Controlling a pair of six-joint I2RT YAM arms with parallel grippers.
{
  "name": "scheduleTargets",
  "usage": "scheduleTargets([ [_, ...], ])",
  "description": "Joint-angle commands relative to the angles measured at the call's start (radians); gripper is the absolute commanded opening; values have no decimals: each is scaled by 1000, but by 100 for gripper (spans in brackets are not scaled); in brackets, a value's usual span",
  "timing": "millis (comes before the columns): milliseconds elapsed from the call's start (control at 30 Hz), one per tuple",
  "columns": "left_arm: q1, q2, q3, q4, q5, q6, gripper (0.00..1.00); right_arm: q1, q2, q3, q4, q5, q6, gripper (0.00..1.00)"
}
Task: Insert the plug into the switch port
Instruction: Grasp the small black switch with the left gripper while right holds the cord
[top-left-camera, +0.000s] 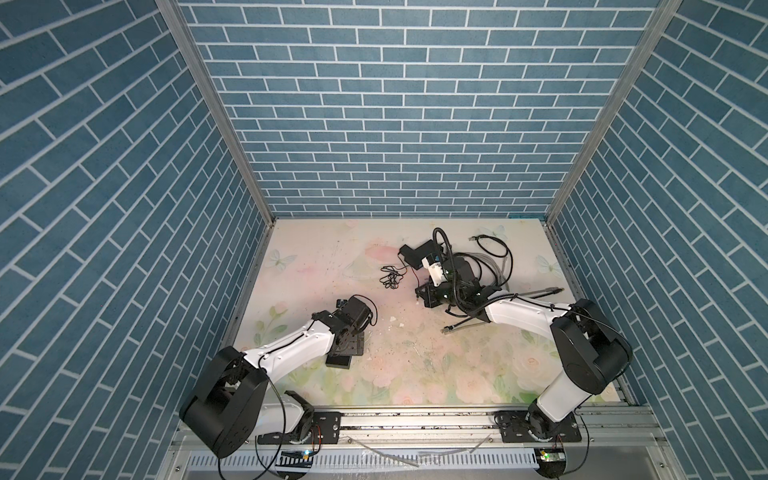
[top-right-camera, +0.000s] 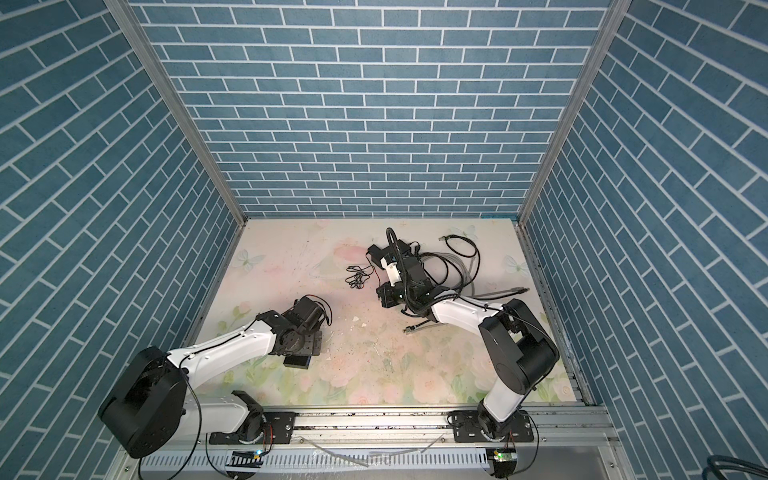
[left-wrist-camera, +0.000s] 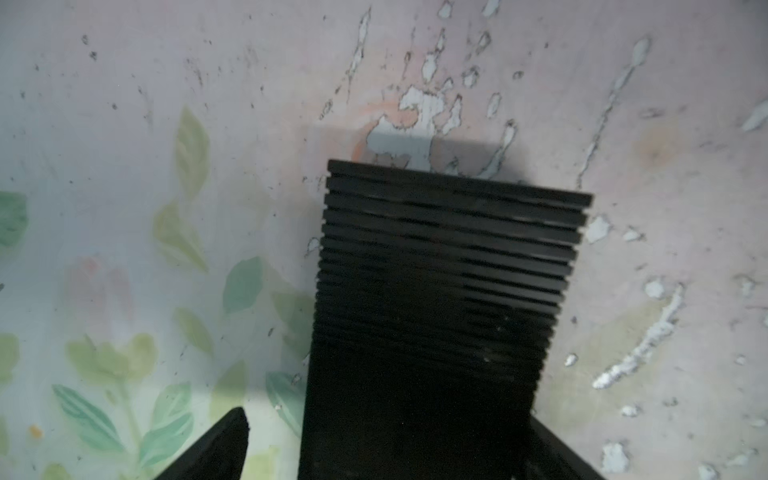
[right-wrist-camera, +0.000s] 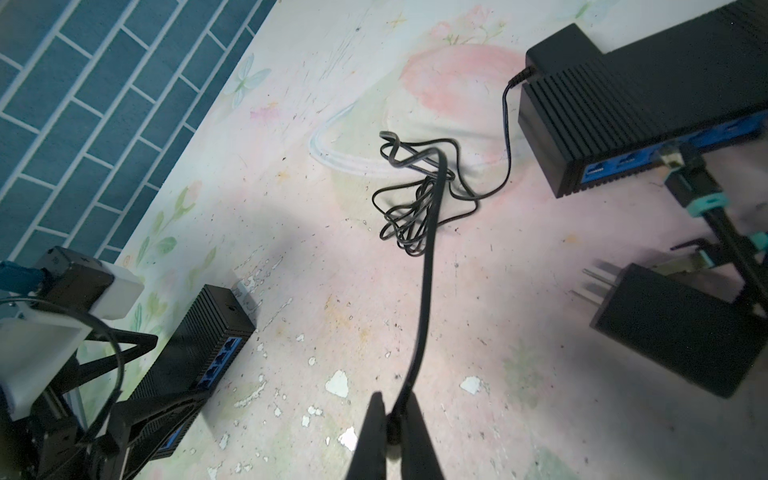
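A black ribbed switch (left-wrist-camera: 436, 291) lies on the floral table at the left, seen in both top views (top-left-camera: 338, 360) (top-right-camera: 297, 360). My left gripper (left-wrist-camera: 386, 453) stands open astride it; one finger (left-wrist-camera: 216, 449) is clear of its side. In the right wrist view this switch (right-wrist-camera: 208, 332) shows blue ports and a small round socket (right-wrist-camera: 230, 309) on its end. My right gripper (right-wrist-camera: 392, 399) hovers mid-table (top-left-camera: 417, 293), shut on the dark plug (right-wrist-camera: 392, 432). The plug's black cord (right-wrist-camera: 428, 270) runs off to a tangle (right-wrist-camera: 415, 199).
A second black switch (right-wrist-camera: 623, 104) lies further back, with a thin-corded power adapter beside it and a network cable with a teal clip (right-wrist-camera: 702, 203) in a blue port. A black adapter (right-wrist-camera: 673, 340) with metal prongs lies near it. Loose network cables (top-left-camera: 490, 249) sprawl at the back right.
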Motion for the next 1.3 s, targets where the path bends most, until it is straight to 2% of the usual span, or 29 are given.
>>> scheduleTargets([
  [0, 4, 37, -19, 52, 8, -1, 94, -3, -28, -22, 9, 2, -14, 0],
  [67, 3, 63, -17, 66, 12, 8, 89, -2, -32, -25, 8, 2, -11, 0],
  [300, 4, 120, -12, 107, 53, 19, 60, -3, -34, -30, 12, 10, -10, 0],
  [400, 3, 131, -9, 124, 63, 20, 52, -3, -32, -25, 15, 8, -10, 0],
  [633, 2, 107, -25, 214, 100, 44, 45, -5, -32, -18, 20, 9, -10, 0],
  [1033, -62, -59, -86, 483, 116, 156, 45, -32, -55, -54, 72, 19, 37, 0],
  [1267, -87, -110, -99, 572, 129, 210, 45, -39, -71, -56, 43, 24, 39, 0],
])
